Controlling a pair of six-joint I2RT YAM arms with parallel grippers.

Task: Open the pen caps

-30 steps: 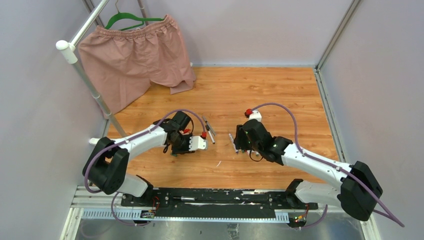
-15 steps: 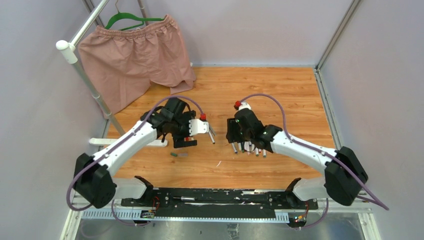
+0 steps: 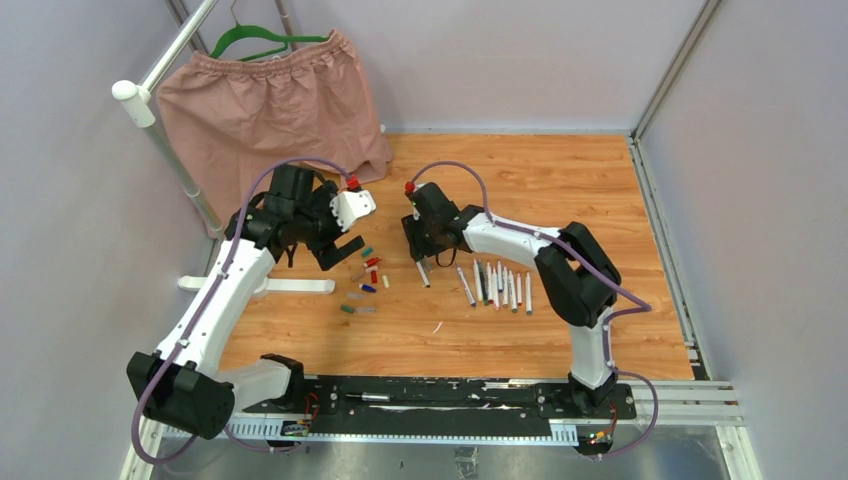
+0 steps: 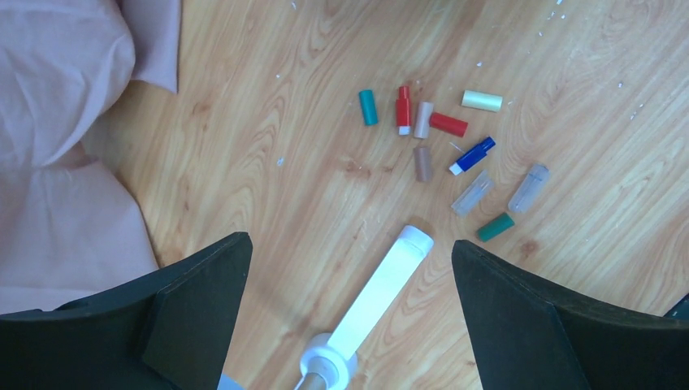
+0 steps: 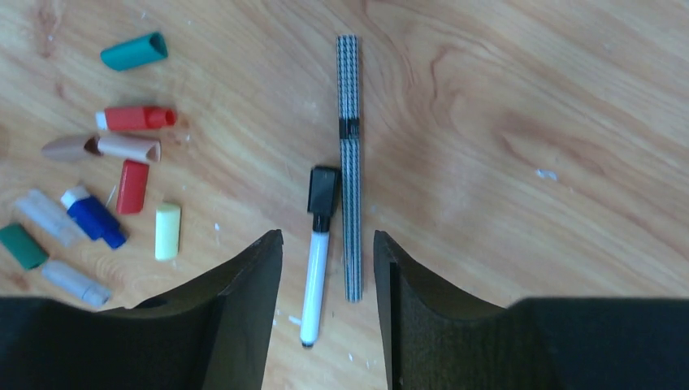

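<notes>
Black, stubby and seated on its white-barrelled marker pen (image 5: 314, 276), one cap (image 5: 324, 189) is not yet off. Pen and cap lie on the wooden table (image 5: 528, 97) directly under the right gripper (image 5: 327, 237), whose jaws stand partly spread and pinch nothing. Just right of that pen, perhaps touching it, lies a slim black-and-white chequered stick (image 5: 348, 89), also within the jaws' reach. Closing here could catch both together, or nudge the stick and roll the pen askew, so the cap end slips the grip. Left of the pen, the loose coloured plastic pen caps (image 4: 448, 124) lie scattered; a low sweep by either arm could send them rolling. The left gripper (image 4: 351, 242) hangs above them, a little far-left, jaws spread wide and empty, with a long white bar (image 4: 382, 284) and pink cloth shorts (image 4: 57, 122) close enough to snag. The other pens (image 3: 497, 285) lie in a row further right.
</notes>
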